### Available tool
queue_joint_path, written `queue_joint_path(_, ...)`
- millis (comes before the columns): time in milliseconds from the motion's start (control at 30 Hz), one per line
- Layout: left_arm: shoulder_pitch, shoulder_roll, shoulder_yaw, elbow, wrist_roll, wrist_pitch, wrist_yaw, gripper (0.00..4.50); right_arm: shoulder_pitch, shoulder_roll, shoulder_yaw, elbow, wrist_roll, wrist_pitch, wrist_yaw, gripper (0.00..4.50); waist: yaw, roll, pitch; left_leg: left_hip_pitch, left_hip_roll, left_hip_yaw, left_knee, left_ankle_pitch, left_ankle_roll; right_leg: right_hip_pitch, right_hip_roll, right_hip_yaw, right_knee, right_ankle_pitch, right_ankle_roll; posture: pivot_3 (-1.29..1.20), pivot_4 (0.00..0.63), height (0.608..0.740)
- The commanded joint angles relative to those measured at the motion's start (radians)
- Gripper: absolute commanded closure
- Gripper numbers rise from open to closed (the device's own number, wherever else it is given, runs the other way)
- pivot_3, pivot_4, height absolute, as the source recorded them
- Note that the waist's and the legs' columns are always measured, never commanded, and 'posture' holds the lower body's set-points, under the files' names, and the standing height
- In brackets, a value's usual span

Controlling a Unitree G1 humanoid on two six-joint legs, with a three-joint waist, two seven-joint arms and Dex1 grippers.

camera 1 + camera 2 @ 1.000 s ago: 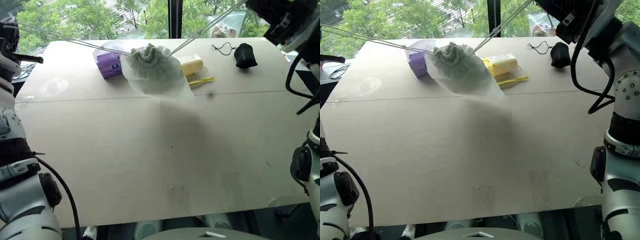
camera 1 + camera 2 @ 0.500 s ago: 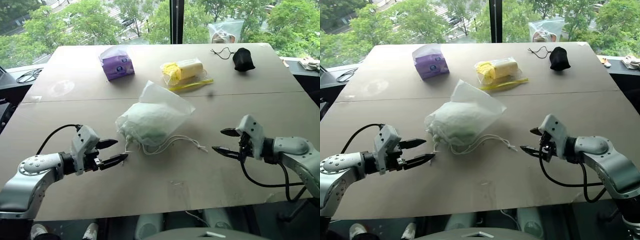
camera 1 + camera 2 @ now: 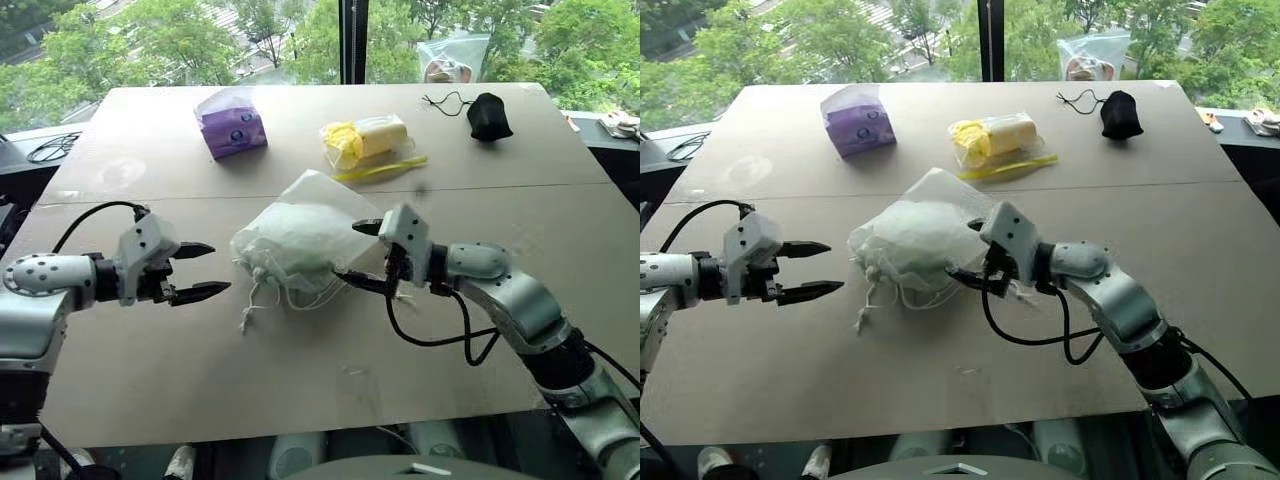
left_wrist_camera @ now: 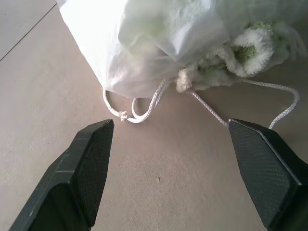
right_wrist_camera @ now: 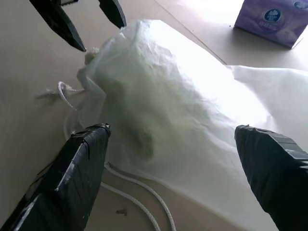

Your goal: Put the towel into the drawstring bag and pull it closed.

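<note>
The white drawstring bag lies on the table with its gathered mouth toward my left gripper. The light-green towel shows through the thin fabric, and a tuft of it pokes out at the mouth. White cords trail loose on the table in front of the mouth. My left gripper is open, a short way from the mouth, touching nothing. My right gripper is open at the bag's other side, its jaws spread around the bag's edge. The left gripper also appears beyond the bag in the right wrist view.
A purple tissue pack, a clear plastic bag with yellow contents and a small black pouch with a cord lie along the far side of the table. A window stands behind them.
A second ago the bag hung in the air from taut cords. It then dropped onto the table with both grippers open. Since then my right gripper has moved left up to the bag.
</note>
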Motion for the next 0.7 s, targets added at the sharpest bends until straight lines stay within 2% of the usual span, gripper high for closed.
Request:
queue_joint_path(33, -0.057, -0.004, -0.002, -0.009, 0.024, -0.061, 0.005, 0.61, -0.095, 0.015, -0.009, 0.229, -0.156, -0.21, -0.073, 0.06, 0.002, 0.0, 0.0, -0.002, 0.0, 0.0, 0.0, 0.0, 0.0, -0.001, 0.0, 0.0, 0.0, 0.0, 0.0, 0.0, 0.15, 0.74)
queue_joint_path(133, -0.122, -0.027, -0.034, -0.017, 0.04, -0.08, 0.003, 0.61, -0.177, 0.044, -0.035, 0.435, -0.215, -0.37, -0.115, 0.06, 0.0, 0.0, 0.0, -0.011, -0.001, -0.001, 0.002, 0.001, -0.002, -0.01, -0.001, 0.0, 0.001, 0.001, 0.0, 0.0, 0.15, 0.74)
queue_joint_path(200, -0.167, -0.044, -0.065, -0.031, 0.033, -0.064, -0.019, 0.61, -0.227, 0.071, -0.074, 0.554, -0.223, -0.458, -0.146, 0.06, -0.004, 0.0, 0.0, -0.011, -0.001, 0.0, 0.002, 0.002, -0.004, -0.011, -0.001, 0.0, 0.001, 0.001, 0.001, 0.0, 0.15, 0.74)
queue_joint_path(267, -0.217, -0.059, -0.102, -0.042, 0.016, -0.029, -0.052, 0.61, -0.244, 0.093, -0.137, 0.579, -0.162, -0.484, -0.11, 0.06, -0.005, 0.0, 0.0, -0.011, -0.001, 0.0, 0.002, 0.002, -0.003, -0.011, 0.0, 0.0, 0.002, 0.001, 0.0, 0.0, 0.15, 0.74)
queue_joint_path(400, -0.33, -0.099, -0.177, 0.009, 0.026, -0.008, -0.117, 0.61, -0.178, 0.069, -0.224, 0.408, -0.101, -0.405, -0.06, 0.06, -0.004, 0.0, 0.0, -0.012, 0.0, -0.002, 0.001, 0.001, -0.002, -0.012, 0.002, -0.001, 0.002, 0.001, 0.0, 0.0, 0.15, 0.74)
queue_joint_path(433, -0.345, -0.108, -0.194, 0.027, 0.044, -0.032, -0.13, 1.11, -0.148, 0.065, -0.238, 0.344, -0.086, -0.369, -0.054, 0.0, -0.003, 0.0, 0.0, -0.012, 0.0, -0.002, 0.001, 0.001, -0.001, -0.012, 0.001, 0.0, 0.003, 0.001, 0.0, 0.0, 0.15, 0.74)
queue_joint_path(467, -0.359, -0.115, -0.212, 0.048, 0.062, -0.061, -0.145, 1.35, -0.109, 0.061, -0.252, 0.261, -0.065, -0.318, -0.049, 0.0, -0.003, 0.0, 0.0, -0.012, 0.0, -0.002, 0.001, 0.001, -0.001, -0.011, 0.001, 0.0, 0.002, 0.001, 0.0, 0.0, 0.15, 0.74)
queue_joint_path(500, -0.371, -0.121, -0.231, 0.072, 0.082, -0.094, -0.159, 1.77, -0.065, 0.053, -0.26, 0.169, -0.044, -0.264, -0.04, 0.0, -0.004, 0.0, 0.0, -0.012, 0.0, -0.001, 0.001, 0.001, -0.001, -0.011, 0.001, 0.0, 0.002, 0.001, 0.0, 0.0, 0.15, 0.74)
queue_joint_path(600, -0.399, -0.139, -0.256, 0.13, 0.11, -0.147, -0.182, 3.26, 0.028, 0.032, -0.265, -0.024, -0.001, -0.136, -0.012, 0.0, -0.005, 0.001, 0.0, -0.012, 0.0, -0.001, 0.001, 0.001, -0.001, -0.012, 0.001, 0.0, 0.002, 0.001, 0.0, 0.0, 0.15, 0.74)
queue_joint_path(700, -0.436, -0.157, -0.299, 0.212, 0.156, -0.216, -0.217, 4.38, 0.123, 0.0, -0.26, -0.199, 0.034, -0.017, 0.005, 0.0, -0.002, 0.0, 0.0, -0.012, 0.0, -0.001, 0.002, 0.001, 0.0, -0.012, 0.002, 0.0, 0.004, 0.001, 0.0, 0.0, 0.15, 0.74)
